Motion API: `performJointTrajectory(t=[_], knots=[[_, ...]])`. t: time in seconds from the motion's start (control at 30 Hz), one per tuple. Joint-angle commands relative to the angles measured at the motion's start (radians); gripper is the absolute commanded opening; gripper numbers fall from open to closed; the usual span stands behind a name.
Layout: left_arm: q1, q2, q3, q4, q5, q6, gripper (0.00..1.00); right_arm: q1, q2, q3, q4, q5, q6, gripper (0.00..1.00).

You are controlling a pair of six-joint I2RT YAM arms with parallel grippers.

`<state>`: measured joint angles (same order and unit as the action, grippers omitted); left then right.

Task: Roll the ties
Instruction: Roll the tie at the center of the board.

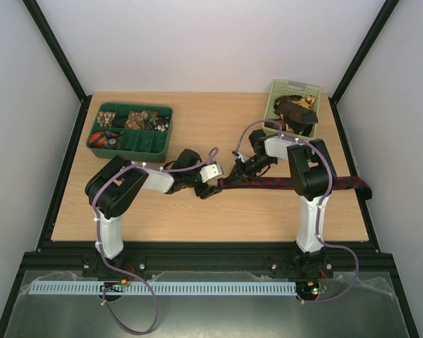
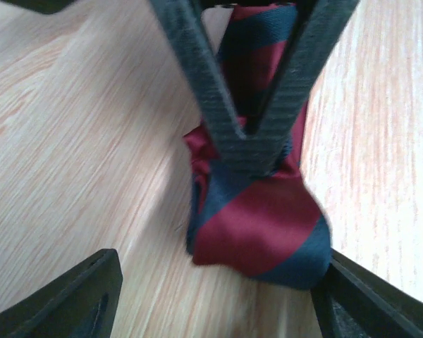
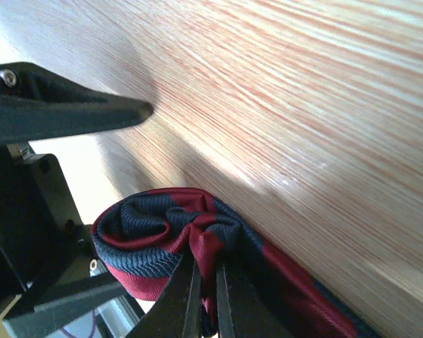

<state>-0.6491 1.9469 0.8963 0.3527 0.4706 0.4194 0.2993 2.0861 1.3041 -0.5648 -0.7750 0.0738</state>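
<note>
A dark red tie with navy diagonal stripes (image 1: pixel 296 184) lies across the table, from its middle out to the right edge. Its left end is curled into a loose roll, seen in the left wrist view (image 2: pixel 257 225) and in the right wrist view (image 3: pixel 148 232). My right gripper (image 1: pixel 234 176) is shut on a fold of that rolled end (image 3: pixel 210 296). My left gripper (image 1: pixel 213 184) is open, and its fingers stand on either side of the roll (image 2: pixel 215 306). The roll touches its right finger (image 2: pixel 366 303).
A dark green divided tray (image 1: pixel 163 110) at the back left holds several rolled ties. A pale green basket (image 1: pixel 294 85) at the back right holds more ties in brown and black. The tie's wide end hangs past the table's right edge (image 1: pixel 366 190).
</note>
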Motion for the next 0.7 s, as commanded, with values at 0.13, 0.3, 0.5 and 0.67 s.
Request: performJointTrajectory(t=[0.13, 0.3, 0.5, 0.67], knots=[[-0.019, 0.065, -0.042, 0.057, 0.044, 0.033, 0.84, -0.027, 0.048, -0.069, -0.016, 0.011, -0.002, 0.01], [-0.059, 0.156, 0.021, 0.090, 0.009, 0.032, 0.82, -0.028, 0.036, -0.065, -0.017, -0.023, -0.005, 0.01], [-0.051, 0.186, 0.038, -0.029, 0.012, 0.088, 0.50, -0.030, 0.007, -0.060, -0.014, -0.085, -0.002, 0.01], [-0.033, 0.126, -0.018, -0.120, 0.049, 0.182, 0.39, -0.030, -0.024, -0.061, -0.022, -0.149, 0.001, 0.02]])
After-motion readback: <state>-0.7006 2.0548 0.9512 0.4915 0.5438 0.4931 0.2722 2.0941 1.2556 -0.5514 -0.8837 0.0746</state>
